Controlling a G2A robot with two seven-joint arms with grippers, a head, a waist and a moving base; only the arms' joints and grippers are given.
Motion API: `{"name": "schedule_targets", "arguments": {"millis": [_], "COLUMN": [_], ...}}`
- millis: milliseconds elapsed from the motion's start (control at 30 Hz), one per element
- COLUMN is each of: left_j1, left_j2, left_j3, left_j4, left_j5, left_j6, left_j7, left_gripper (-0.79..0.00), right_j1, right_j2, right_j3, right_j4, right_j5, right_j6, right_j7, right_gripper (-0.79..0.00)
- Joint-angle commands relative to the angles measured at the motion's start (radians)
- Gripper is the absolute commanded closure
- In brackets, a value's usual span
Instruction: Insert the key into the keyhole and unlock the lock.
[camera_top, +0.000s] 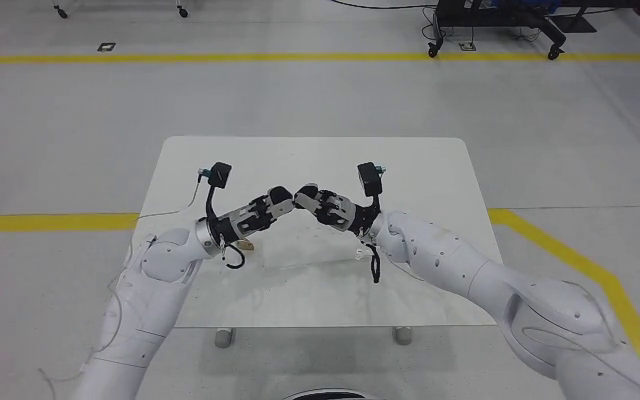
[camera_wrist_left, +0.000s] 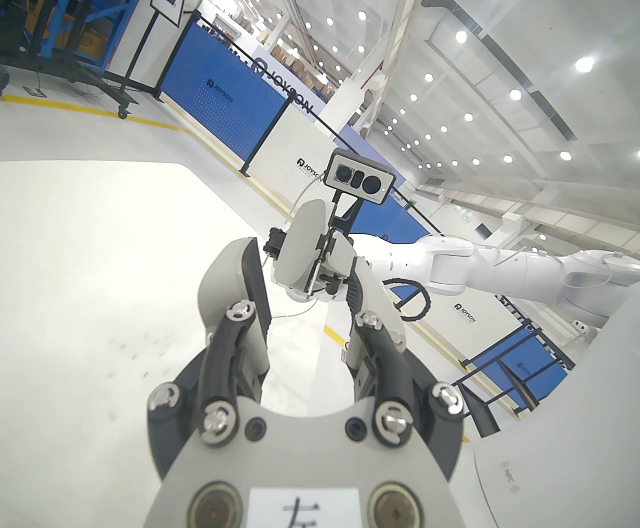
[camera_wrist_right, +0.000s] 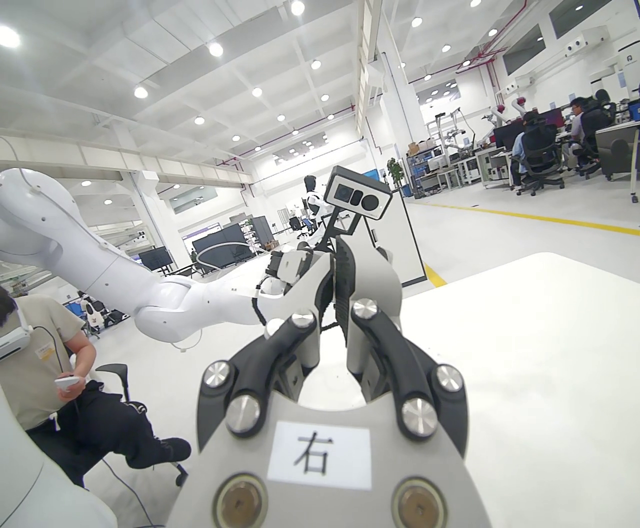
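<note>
Both arms meet over the middle of the white table (camera_top: 420, 170). My left gripper (camera_top: 282, 195) and my right gripper (camera_top: 308, 190) point at each other, tip to tip. In the left wrist view the left gripper (camera_wrist_left: 306, 260) is open, its fingers (camera_wrist_left: 255, 285) wide apart, and the right gripper's closed tips (camera_wrist_left: 312, 255) sit just beyond the gap. In the right wrist view the right gripper (camera_wrist_right: 336, 250) is shut, its ribbed pads (camera_wrist_right: 345, 280) pressed close, and I cannot make out anything between them.
A small tan thing (camera_top: 247, 244) lies on the table under the left forearm; I cannot tell what it is. Yellow floor lines run past the table. Carts stand far off at the back of the room.
</note>
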Motion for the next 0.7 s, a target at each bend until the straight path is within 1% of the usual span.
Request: {"name": "schedule_targets", "arguments": {"millis": [0,67,100,133,167,200,667], "left_j1": [-0.001,-0.002,-0.002,-0.002,-0.002,-0.002,-0.002], "left_j2": [0.0,0.001,0.002,0.002,0.003,0.003,0.011], "left_j3": [0.003,0.005,0.006,0.006,0.006,0.006,0.013], "left_j4": [-0.002,-0.003,-0.004,-0.004,-0.006,-0.007,-0.006], "left_j5": [0.007,0.01,0.011,0.015,0.018,0.021,0.028], "left_j6": [-0.003,-0.006,-0.006,-0.007,-0.007,-0.008,-0.006], "left_j7": [0.007,0.012,0.014,0.017,0.019,0.021,0.033], "left_gripper": [-0.249,-0.203,-0.157,-0.074,-0.009,0.0,0.0], "right_j1": [0.0,0.001,0.0,0.001,0.001,0.002,0.008], "right_j2": [0.001,0.002,0.002,0.003,0.004,0.004,0.008], "right_j3": [0.0,0.0,0.0,0.0,0.0,0.0,0.0], "right_j4": [0.0,-0.001,0.0,0.002,0.001,0.001,-0.008], "right_j5": [0.006,0.011,0.014,0.02,0.024,0.026,0.064], "right_j6": [0.0,0.0,0.0,0.0,0.0,0.0,0.0], "right_j7": [0.006,0.011,0.013,0.016,0.018,0.02,0.064], "right_gripper": [0.0,0.0,0.0,0.0,0.0,0.0,0.0]}}
